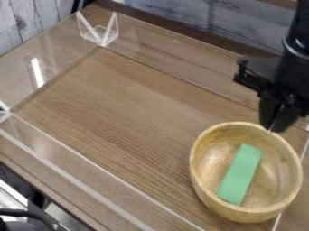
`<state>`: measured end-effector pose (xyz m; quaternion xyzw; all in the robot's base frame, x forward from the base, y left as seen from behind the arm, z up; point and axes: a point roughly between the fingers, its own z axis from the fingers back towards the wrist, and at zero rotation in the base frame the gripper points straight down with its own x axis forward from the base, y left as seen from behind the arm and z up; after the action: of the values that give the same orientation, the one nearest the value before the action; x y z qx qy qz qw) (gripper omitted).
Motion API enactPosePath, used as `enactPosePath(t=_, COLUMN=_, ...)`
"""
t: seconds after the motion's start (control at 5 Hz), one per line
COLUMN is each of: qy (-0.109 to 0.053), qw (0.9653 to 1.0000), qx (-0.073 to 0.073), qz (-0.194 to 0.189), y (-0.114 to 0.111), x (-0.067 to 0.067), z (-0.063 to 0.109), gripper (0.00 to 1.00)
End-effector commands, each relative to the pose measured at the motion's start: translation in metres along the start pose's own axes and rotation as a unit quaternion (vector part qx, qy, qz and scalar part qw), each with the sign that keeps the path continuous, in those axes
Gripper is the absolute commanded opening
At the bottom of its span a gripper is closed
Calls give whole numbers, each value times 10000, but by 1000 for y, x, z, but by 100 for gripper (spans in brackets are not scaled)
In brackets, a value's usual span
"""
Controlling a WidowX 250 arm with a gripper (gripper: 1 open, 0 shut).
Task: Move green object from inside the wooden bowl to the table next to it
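Note:
The green object (241, 173) lies flat inside the wooden bowl (197, 162), slanting from upper right to lower left, with nothing touching it. The bowl sits at the table's (133, 108) near right corner. My black gripper (281, 124) hangs over the bowl's far right rim, above and clear of the block, fingers pointing down. Nothing shows between them. The dark fingers merge into one shape, so how wide they stand is unclear.
Low clear acrylic walls (42, 63) run along the table's edges, with a clear corner bracket (99, 29) at the back left. Bare wood-grain surface stretches left of the bowl. The arm's black body fills the upper right.

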<state>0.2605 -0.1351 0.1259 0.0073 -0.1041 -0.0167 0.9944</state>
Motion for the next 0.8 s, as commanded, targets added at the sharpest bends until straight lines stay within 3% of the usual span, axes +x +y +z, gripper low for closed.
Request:
enactPosePath(t=0.0, qy=-111, qw=9999, qx=-38, qz=15, y=-7, x=-1, z=2, gripper=100)
enactPosePath(t=0.6, qy=142, qw=9999, qx=40, qz=-48, y=-13, x=-37, z=-23, gripper=100)
